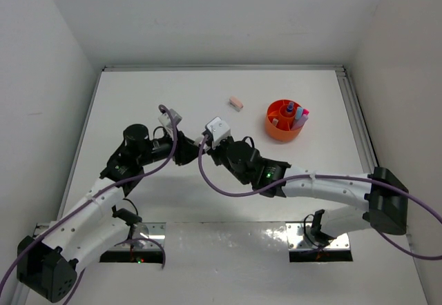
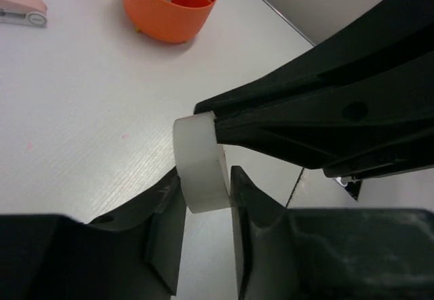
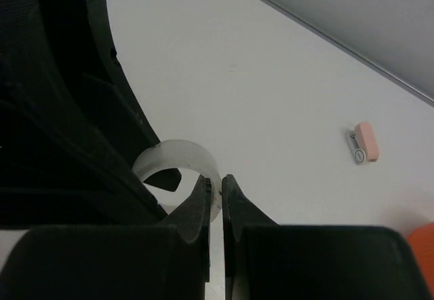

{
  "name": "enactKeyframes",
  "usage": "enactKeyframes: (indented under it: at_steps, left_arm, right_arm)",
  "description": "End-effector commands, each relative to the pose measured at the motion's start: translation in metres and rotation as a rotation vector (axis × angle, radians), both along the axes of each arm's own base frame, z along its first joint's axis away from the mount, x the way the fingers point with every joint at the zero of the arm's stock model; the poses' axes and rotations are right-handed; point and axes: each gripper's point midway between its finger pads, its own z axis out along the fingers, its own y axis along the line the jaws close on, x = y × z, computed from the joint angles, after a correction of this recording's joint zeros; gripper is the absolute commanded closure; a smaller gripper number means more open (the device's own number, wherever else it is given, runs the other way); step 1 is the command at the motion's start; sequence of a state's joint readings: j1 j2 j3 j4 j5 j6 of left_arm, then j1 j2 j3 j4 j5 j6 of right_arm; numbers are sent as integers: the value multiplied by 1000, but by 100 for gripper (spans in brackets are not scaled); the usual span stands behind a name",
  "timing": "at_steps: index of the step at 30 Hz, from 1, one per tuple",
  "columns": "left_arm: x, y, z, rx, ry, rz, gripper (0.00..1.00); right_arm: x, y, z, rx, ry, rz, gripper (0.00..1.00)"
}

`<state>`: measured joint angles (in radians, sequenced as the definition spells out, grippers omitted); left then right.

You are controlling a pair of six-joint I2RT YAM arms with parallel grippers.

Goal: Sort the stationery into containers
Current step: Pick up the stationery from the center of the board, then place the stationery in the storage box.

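- One clear tape ring (image 2: 196, 144) at centre of table (image 1: 173, 91), both grippers on it.
- L gripper (image 2: 205, 181) clamps its sides; R gripper (image 3: 215, 183) pinches its wall.
- One orange tub (image 1: 276, 131) w/ 1 pink marker (image 1: 302, 117), 1 blue-capped bottle (image 1: 291, 106) inside.
- One pink stapler (image 1: 237, 103) loose, left of tub.

The tub (image 1: 284, 134) is showing bright orange on the plain white table (image 1: 173, 98). Inside the tub a pink marker (image 1: 301, 118) and a blue cap (image 1: 291, 106) are showing. Left of the tub, a stapler (image 1: 237, 103) is looking pale pink. The tape ring (image 2: 198, 167) is looking milky white.
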<state>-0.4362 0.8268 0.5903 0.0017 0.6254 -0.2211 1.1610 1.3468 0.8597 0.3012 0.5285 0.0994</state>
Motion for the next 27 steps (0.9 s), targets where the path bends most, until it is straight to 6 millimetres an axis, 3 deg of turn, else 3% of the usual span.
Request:
enactKeyframes:
  at_steps: [1, 2, 4, 9, 13, 15, 18, 19, 20, 21, 22, 23, 24, 25, 26, 27]
  left_arm:
    - [-1, -3, 15, -30, -51, -25, 78]
    - [0, -3, 15, -32, -50, -19, 89]
    - [2, -3, 18, -41, -51, -11, 99]
    - [11, 2, 20, -10, -78, 37, 100]
    - [7, 9, 12, 49, -104, 36, 100]
    - [6, 11, 13, 78, -151, 23, 100]
    - [6, 18, 11, 132, -224, 12, 100]
    - [6, 19, 10, 146, -242, 10, 100]
    - [5, 21, 7, 179, -277, -10, 100]
    - [2, 20, 7, 190, -298, -38, 100]
    - [0, 20, 4, 223, -341, -72, 100]
    - [-3, 19, 5, 230, -368, -104, 100]
    - [-10, 16, 9, 224, -402, -150, 100]
    - [-13, 15, 9, 232, -442, -186, 100]
    - [-16, 14, 10, 230, -459, -207, 100]
    - [-23, 10, 14, 215, -497, -263, 100]
  right_arm:
    - [2, -2, 27, 78, -58, -13, 100]
    - [1, -2, 23, 72, -56, -6, 100]
    - [-1, 0, 20, 65, -55, 13, 100]
    - [-14, 4, 10, 44, -31, 98, 100]
    - [-11, -11, 5, -2, -14, 92, 69]
    - [-10, -20, 15, 14, -16, 94, 54]
    - [-10, -36, 16, -29, 38, 150, 42]
    - [-16, -31, 28, -34, 33, 225, 39]
    - [-21, -41, 20, -96, 76, 253, 33]
    - [-30, -36, 36, -119, 52, 353, 29]
    - [-35, -47, 28, -178, 105, 382, 25]
    - [-41, -47, 30, -204, 113, 439, 23]
    - [-55, -40, 49, -182, 121, 552, 22]
    - [-60, -44, 33, -246, 197, 587, 21]
    - [-63, -43, 35, -258, 218, 612, 21]
    - [-64, -38, 50, -252, 208, 640, 21]
